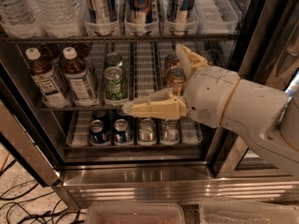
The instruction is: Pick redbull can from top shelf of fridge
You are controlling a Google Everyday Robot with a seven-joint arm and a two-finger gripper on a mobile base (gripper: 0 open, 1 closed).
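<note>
Three tall blue-and-silver redbull cans (139, 3) stand in clear lane trays on the top shelf (117, 39) of the fridge (140, 176); their tops are cut off by the frame edge. My gripper (153, 78) is open, one tan finger (149, 108) pointing left and the other (188, 59) pointing up. It hangs in front of the middle shelf, below the redbull cans, and holds nothing.
Water bottles (51, 8) stand at the top left. The middle shelf holds tea bottles (77, 76), a green can (115, 84) and brown cans (174, 78). Short cans (122, 130) fill the bottom rack. Clear bins (135, 213) and cables lie on the floor.
</note>
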